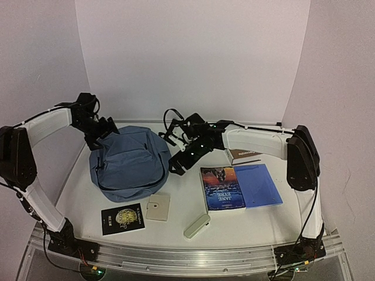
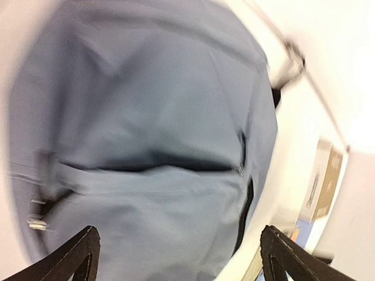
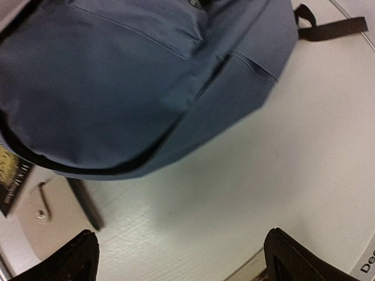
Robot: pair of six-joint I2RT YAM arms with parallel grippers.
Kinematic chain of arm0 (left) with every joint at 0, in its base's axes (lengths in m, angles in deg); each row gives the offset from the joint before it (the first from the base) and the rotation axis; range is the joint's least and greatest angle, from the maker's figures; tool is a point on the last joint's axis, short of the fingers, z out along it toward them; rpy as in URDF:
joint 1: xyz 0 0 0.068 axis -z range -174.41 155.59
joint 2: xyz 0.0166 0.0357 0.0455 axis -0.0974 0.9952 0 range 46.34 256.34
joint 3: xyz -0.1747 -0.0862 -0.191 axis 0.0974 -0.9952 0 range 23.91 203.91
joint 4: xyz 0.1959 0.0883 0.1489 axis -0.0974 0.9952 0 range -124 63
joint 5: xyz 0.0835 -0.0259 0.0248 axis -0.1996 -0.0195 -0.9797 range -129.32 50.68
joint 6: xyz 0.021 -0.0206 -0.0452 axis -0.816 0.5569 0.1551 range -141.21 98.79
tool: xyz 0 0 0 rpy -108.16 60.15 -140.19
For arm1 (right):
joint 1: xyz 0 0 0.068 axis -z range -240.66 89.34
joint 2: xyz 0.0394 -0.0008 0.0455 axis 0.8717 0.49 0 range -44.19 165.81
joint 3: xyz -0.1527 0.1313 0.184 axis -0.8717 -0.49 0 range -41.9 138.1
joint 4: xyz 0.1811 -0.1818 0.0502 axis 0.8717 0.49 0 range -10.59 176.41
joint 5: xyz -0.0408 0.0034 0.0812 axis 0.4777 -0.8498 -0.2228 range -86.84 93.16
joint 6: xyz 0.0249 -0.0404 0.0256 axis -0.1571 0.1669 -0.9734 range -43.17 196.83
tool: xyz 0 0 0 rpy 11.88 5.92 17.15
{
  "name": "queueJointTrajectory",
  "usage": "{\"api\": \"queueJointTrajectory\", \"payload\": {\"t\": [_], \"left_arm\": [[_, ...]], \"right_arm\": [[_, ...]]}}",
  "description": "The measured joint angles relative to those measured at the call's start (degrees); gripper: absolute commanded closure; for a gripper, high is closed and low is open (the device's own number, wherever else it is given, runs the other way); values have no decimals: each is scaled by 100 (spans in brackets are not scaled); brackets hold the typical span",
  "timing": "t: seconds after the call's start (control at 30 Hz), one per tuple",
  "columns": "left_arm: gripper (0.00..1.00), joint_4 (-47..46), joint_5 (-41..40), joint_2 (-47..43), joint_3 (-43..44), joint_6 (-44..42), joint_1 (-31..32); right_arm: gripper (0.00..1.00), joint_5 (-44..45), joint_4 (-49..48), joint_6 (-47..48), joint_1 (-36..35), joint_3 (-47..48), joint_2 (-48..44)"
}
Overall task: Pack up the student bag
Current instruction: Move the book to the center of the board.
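Fabric of the soft slate-blue backpack [image 1: 126, 161] looks limp, light; pinch a loose fold. At its edges, left gripper [image 2: 181, 257] and right gripper [image 3: 181, 257] gape empty.

Student bag [image 1: 129, 161] lies left of the book [image 1: 222, 188] and notebook [image 1: 262, 185]

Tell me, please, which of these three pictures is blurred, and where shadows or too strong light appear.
Left wrist: motion blur smears the whole student bag, and the top right corner is washed out white. Right wrist: fairly sharp, with a soft shadow on the table under the bag's edge. Top external: sharp and evenly lit, only faint shadows.
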Motion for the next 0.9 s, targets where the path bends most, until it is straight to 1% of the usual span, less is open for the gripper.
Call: {"api": "queueJointTrajectory", "payload": {"t": [0.1,0.17,0.27,0.43,0.47,0.5,0.6,0.67,0.8,0.9], "left_arm": [[9,137,-144,-168,-235,18,-551],[12,246,-277,-117,-372,16,-657],[19,317,-368,29,-654,20,-649],[38,234,-349,158,-1244,84,-635],[42,194,-323,158,-1353,92,-634],[48,147,-300,158,-1449,106,-636],[61,-140,-84,158,-1756,166,-636],[67,-389,119,157,-1936,210,-634],[71,-911,504,156,-2169,289,-481],[71,-1208,682,158,-2181,342,-76]], "right_arm": [[2,-337,-50,-344,-169,449,161],[4,-490,-72,-589,-274,755,386],[6,-545,-120,-844,-341,986,738],[13,-260,-55,-969,-311,1017,1308],[14,-181,-33,-961,-296,1017,1394],[15,-118,-11,-949,-283,1017,1461],[18,28,-9,-948,-190,1042,1572],[18,111,-7,-952,-47,1116,1613],[18,377,-11,-916,442,1285,1636],[18,658,3,-826,871,1486,1643]]}}
